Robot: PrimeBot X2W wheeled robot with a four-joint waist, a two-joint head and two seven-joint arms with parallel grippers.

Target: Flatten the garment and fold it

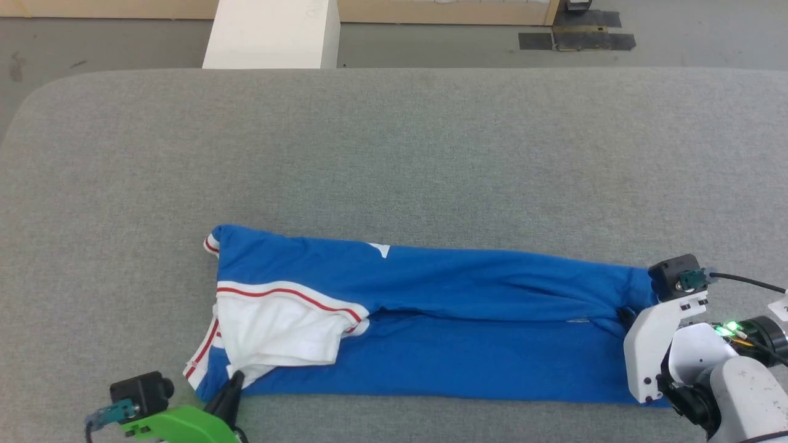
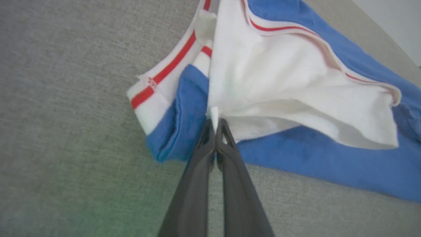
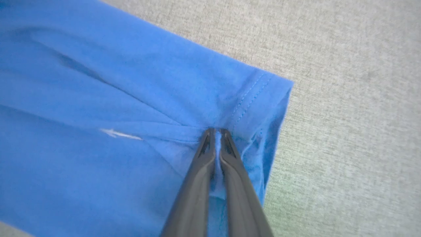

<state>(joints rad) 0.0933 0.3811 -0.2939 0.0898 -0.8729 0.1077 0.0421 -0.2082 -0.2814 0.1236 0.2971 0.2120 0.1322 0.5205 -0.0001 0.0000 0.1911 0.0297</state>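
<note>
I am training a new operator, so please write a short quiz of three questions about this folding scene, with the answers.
1. True or false: the garment lies spread open, both sleeves out to the sides.
2. What does the left gripper pinch? A) white sleeve fabric B) blue hem C) nothing
3. Fill in: the right gripper is shut on ___ fabric near the garment's stitched hem.
Key: 1 false; 2 A; 3 blue.
</note>
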